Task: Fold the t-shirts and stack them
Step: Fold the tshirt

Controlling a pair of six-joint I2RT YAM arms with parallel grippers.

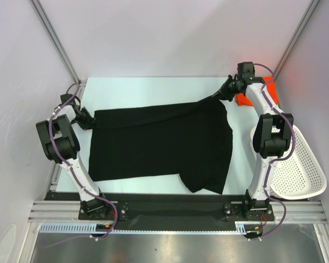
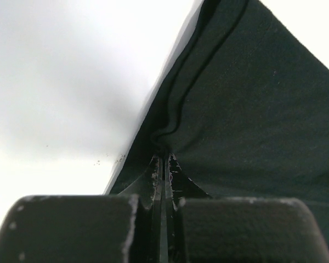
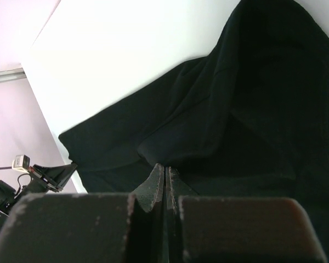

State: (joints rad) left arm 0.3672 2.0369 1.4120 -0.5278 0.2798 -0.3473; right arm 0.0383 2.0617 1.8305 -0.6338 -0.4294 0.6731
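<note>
Top external, step in hand: the first fold of the black shirt (image 1: 159, 142) looks under way, with its far edge pinched at both ends and raised at the right one.
Next move: likely both arms let go of that edge.
Worktop (image 1: 153, 87): white; it bears both shirts.
Black shirt: spread across the middle, most of it flat, 1 sleeve pointing to the near edge.
Basket (image 1: 299, 170): white mesh, off the right edge, beside the right arm.
Orange-red shirt (image 1: 243, 100): bunched at the far right corner, partly hidden behind the right arm, just beside the black one.
Left end effector (image 1: 90, 121): closed on the black shirt's far left corner; the left wrist view shows a hem fold clamped at its tips (image 2: 163, 161).
Right end effector (image 1: 223, 93): closed on the far right corner; cloth bunches at its tips (image 3: 164, 170).
</note>
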